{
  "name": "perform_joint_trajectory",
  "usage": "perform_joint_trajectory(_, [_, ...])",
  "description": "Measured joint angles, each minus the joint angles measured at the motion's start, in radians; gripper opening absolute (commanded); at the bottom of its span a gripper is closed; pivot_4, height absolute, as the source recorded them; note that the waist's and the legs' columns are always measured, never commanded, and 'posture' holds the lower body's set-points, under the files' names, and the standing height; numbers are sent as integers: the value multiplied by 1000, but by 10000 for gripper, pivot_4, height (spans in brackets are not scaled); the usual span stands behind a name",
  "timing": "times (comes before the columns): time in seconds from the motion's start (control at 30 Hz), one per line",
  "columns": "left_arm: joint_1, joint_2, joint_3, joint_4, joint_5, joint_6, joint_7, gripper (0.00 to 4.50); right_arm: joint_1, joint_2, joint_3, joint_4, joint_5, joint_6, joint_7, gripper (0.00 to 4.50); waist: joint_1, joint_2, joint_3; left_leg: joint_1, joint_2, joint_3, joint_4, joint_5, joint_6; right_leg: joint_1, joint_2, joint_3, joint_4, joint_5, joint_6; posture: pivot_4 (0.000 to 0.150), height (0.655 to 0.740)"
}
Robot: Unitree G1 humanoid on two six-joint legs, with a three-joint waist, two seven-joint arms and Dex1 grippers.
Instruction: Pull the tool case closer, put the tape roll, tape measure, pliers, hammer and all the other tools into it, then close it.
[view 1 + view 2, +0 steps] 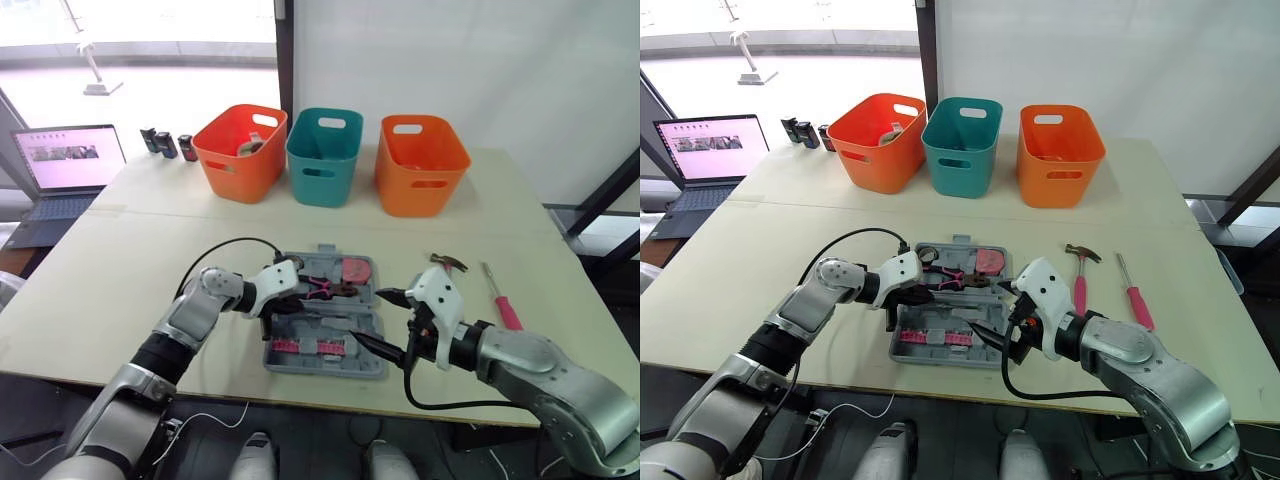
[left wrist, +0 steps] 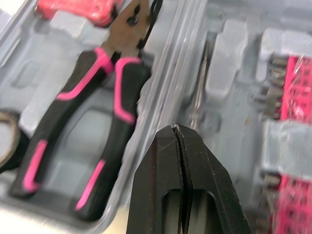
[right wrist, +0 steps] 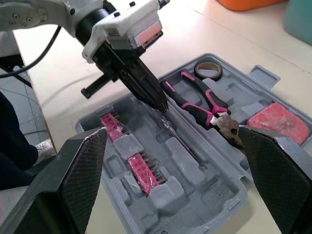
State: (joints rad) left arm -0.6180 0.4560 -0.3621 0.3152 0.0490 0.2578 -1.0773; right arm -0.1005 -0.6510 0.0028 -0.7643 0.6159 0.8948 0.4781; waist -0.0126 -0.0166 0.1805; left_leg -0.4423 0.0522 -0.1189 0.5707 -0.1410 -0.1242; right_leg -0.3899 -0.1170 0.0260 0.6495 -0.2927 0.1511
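- The grey tool case is seen lying open on the bench, at lower centre of the head views, close to the bench's near edge.
- The left pincer is held over the left part of the case. Its black fingers are pressed together and nothing is gripped. Its tip is placed at the ridge between the two halves, just beside the handles of the pliers.
- The right pincer is spread wide at the case's right side, with nothing held.
- In the far half of the case, the tape roll, the pliers and the red tape measure are laid from left to right.
- The hammer and a pink-handled screwdriver are seen on the bench right of the case, outside it.
- In the right wrist view, rows of pink bits and a thin metal shaft are shown in the near half.
- In the left wrist view, the closed seam between the left fingers is shown up close.
- In the head views, two orange baskets and a teal basket are shown at upper centre, and a laptop at upper left.
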Motion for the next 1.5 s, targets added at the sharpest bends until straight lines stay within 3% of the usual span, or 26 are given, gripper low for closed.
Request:
perform_joint_trajectory(0.43, [55,-39,15,66,3,-112,80,195,-6,-10,-13,0,6,15,2,45000,0,5,-6,1,0,0,3,-1,2,2,0,0,0,0,0,1500,7400])
perform_joint_trajectory(0.8, [7,-36,63,22,-85,17,28,195,-26,-16,-13,1,6,14,18,45000,-1,4,-5,-1,0,0,4,-1,2,1,0,0,0,0,-1,1500,7400])
perform_joint_trajectory(1.0, [-79,64,218,-144,-254,162,-57,195,-12,-37,-25,3,4,6,34,45000,-3,5,-5,0,0,0,3,-1,2,1,0,0,0,0,-1,1500,7400])
perform_joint_trajectory(1.17, [67,285,359,-218,-416,252,-229,195,110,-109,-160,78,-29,-60,83,45000,-14,6,-4,0,0,0,3,-2,3,0,0,0,0,-2,-4,1500,7400])
perform_joint_trajectory(1.27, [195,345,418,-204,-419,179,-239,8429,182,-127,-245,126,-45,-111,125,45000,-5,6,-4,0,0,1,3,-2,3,1,0,0,-1,-2,-5,1500,7400])
perform_joint_trajectory(1.5, [475,462,597,-99,-410,-26,-256,44796,390,-157,-503,313,-103,-281,264,45000,2,5,-4,-1,0,1,3,-3,3,1,-1,0,-3,-2,-6,1500,7400])
